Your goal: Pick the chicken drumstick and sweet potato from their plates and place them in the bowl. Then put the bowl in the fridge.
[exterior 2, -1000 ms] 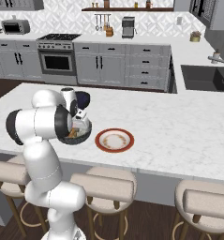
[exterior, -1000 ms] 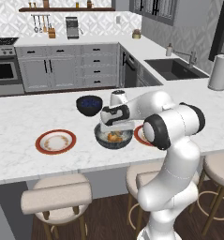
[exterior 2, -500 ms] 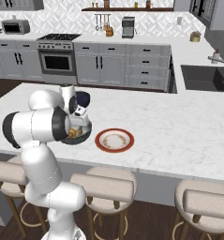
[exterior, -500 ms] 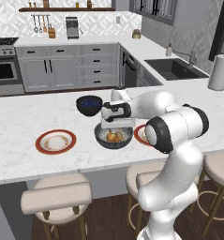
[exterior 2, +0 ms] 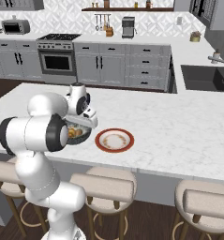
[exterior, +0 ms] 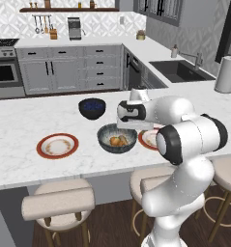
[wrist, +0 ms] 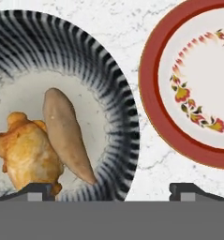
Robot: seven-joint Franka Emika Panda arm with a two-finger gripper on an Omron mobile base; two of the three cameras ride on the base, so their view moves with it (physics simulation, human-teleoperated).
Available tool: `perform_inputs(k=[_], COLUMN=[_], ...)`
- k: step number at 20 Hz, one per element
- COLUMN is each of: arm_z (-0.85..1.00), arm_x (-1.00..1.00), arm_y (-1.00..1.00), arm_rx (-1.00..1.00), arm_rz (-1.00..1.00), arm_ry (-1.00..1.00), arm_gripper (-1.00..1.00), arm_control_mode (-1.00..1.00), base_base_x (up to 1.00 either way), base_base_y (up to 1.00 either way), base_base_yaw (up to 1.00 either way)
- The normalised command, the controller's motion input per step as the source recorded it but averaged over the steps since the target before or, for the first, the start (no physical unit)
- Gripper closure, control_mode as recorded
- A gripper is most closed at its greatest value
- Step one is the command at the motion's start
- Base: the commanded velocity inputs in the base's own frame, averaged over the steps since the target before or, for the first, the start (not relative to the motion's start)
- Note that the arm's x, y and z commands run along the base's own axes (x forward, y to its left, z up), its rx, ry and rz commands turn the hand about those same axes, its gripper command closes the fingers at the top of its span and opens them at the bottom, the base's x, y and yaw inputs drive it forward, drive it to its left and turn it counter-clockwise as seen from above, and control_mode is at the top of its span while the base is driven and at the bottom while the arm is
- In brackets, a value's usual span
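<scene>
Bowl [exterior: 116, 139] near the front edge of the bench [exterior: 49, 116], seen in the left base view, holds both foods; the gripper [exterior: 128, 126] hangs just over its right rim. One plate [exterior: 57, 145] lies bare toward the left, the other plate [exterior: 149, 138] is half hidden behind the arm, and a small dark bowl [exterior: 92, 107] sits further back.

In the right base view the bowl [exterior 2: 80, 135] is mostly behind the arm, with a bare plate [exterior 2: 114, 140] just beside it.

In the hand view the sweet potato [wrist: 66, 133] lies against the chicken drumstick [wrist: 26, 149] inside the bowl [wrist: 118, 112]. The fingers [wrist: 36, 190] stand wide apart and empty, one tip over the bowl's inside, the other over bare bench beside the plate [wrist: 153, 101].

Both foods look placed, so gripping the bowl comes next: lower with the rim wall between the tips, clear of the food, and close firmly.
</scene>
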Motion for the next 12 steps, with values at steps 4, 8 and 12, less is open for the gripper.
perform_inputs(k=[4,8,12], arm_z=[-0.14,-0.26,-0.29], arm_x=[0.06,0.29,0.31], arm_y=[-0.25,0.00,0.00], arm_rx=[0.00,0.00,0.00], arm_rz=[0.00,0.00,0.00], arm_ry=[0.00,0.00,0.00], arm_gripper=[-1.00,-1.00,-1.00], arm_control_mode=[-1.00,-1.00,-1.00], base_base_x=[0.00,0.00,0.00], base_base_y=[0.00,0.00,0.00], base_base_yaw=[0.00,0.00,0.00])
